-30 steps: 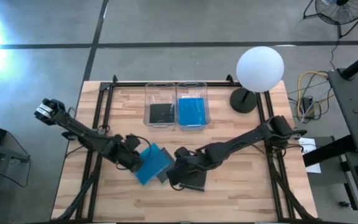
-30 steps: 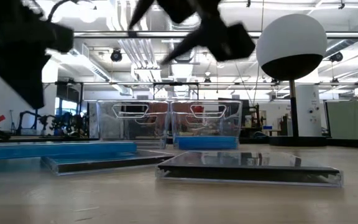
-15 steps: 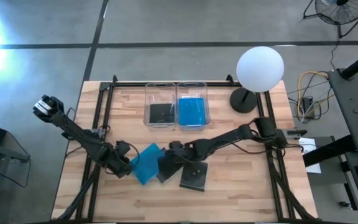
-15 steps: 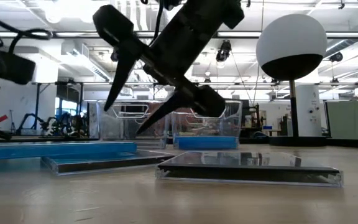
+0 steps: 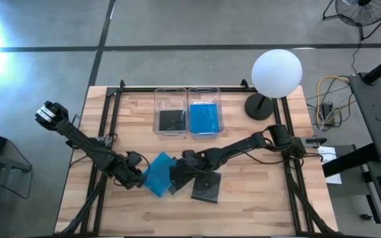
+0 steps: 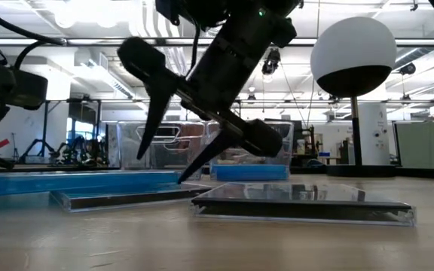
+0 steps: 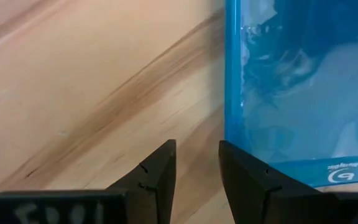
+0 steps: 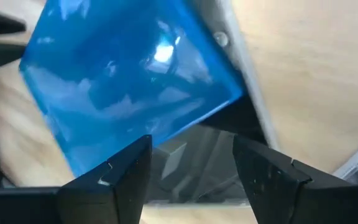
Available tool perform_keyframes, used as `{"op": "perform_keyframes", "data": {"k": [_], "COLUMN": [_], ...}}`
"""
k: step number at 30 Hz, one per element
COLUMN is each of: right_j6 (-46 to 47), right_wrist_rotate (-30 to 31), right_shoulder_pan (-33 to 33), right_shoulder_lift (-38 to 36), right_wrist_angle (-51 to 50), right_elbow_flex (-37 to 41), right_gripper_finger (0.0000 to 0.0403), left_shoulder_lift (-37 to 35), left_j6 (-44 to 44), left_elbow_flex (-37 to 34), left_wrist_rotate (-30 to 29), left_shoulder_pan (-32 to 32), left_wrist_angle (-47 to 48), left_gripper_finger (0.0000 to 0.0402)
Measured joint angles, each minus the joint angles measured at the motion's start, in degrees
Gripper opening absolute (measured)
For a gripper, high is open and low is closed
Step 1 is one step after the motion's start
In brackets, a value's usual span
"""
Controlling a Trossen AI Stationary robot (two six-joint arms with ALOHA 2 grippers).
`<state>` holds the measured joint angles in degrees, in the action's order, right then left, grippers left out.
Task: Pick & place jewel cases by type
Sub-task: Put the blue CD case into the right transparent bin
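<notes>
the step in hand looked like a two-handed straightening of the blue case, which lay half over a dark case on the wood surface [image 5: 256, 205]. the right gripper [image 5: 179, 178] was down over it with its fingers released, spread wide, and one fingertip [image 6: 181, 179] seemed to touch or nearly touch the blue case's corner in the low view. the next move would call for turning the blue case square between the two grippers. the left gripper [image 5: 135, 178] sat low beside the blue case's edge, fingers a little apart and grasping nothing. the cases were thin, flat and square: the blue one translucent and glossy, the dark ones in clear shells. another dark case [image 5: 206, 188] lay just beside. two clear bins [image 5: 187, 92] farther back already held one dark and one blue.
</notes>
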<state>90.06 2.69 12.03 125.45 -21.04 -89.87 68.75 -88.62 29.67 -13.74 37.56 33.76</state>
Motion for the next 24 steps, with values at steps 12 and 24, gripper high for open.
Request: {"op": "perform_keyframes", "data": {"k": [12, 24], "right_j6": [-2.0, -8.8], "right_wrist_rotate": [1.3, 1.1], "right_shoulder_pan": [-2.3, -2.1], "right_shoulder_lift": [0.0, 0.0], "right_wrist_angle": [7.1, 13.0], "right_elbow_flex": [1.9, 0.4], "right_gripper_finger": [0.0219, 0.0219], "left_shoulder_lift": [2.8, 8.1], "left_j6": [2.9, 4.6], "left_elbow_flex": [0.0, 0.1], "left_wrist_rotate": [-4.5, -4.4], "left_shoulder_pan": [-1.3, -2.2], "left_wrist_angle": [-12.7, -21.1], "left_gripper_finger": [0.0103, 0.0104]}}
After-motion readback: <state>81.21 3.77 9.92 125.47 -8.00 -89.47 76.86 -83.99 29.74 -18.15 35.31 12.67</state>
